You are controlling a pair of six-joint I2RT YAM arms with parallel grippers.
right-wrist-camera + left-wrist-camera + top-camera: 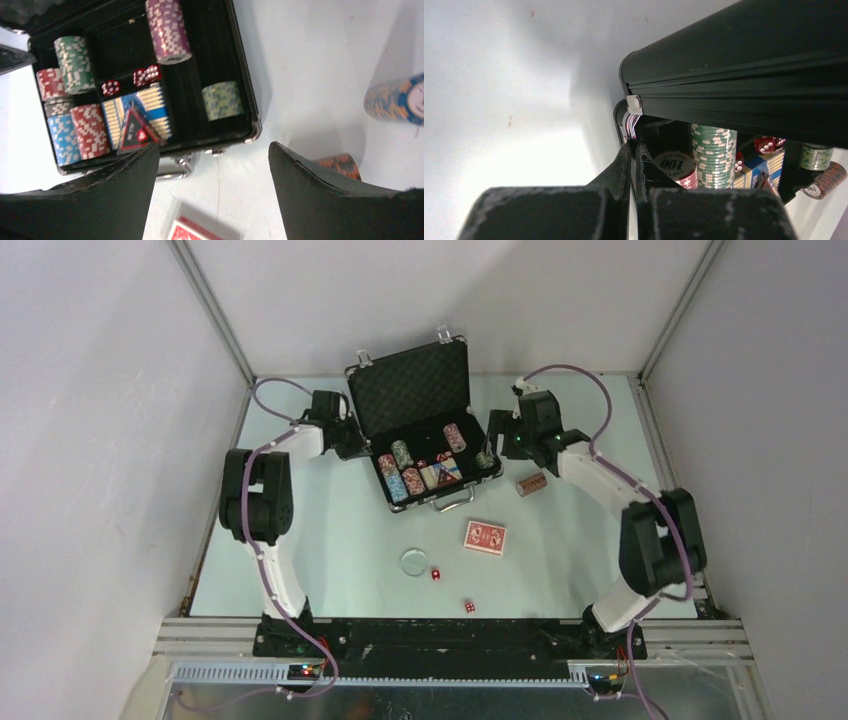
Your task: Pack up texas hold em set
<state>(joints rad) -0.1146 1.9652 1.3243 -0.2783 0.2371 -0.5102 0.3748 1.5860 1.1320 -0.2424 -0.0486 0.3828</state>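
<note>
The black briefcase (398, 390) lies open at the back middle of the table, its foam lid upright. Several striped chip stacks (167, 30), a blue card box (142, 110) and red dice (111, 87) sit in its tray. My left gripper (634, 146) is shut on the case's left wall (626, 127), one finger outside and one inside beside a red chip stack (676, 167). My right gripper (214, 147) hangs open over bare table off the case's front right corner (255, 131), holding nothing. An orange chip stack (531, 483) lies on the table just right of it.
The red-backed cards (485, 537) lie in front of the case. A clear round disc (414, 561) and two red dice (436, 574) (468, 607) lie nearer the arm bases. The case's silver handle (172, 172) points toward the cards. Walls enclose the table (300, 570) on three sides.
</note>
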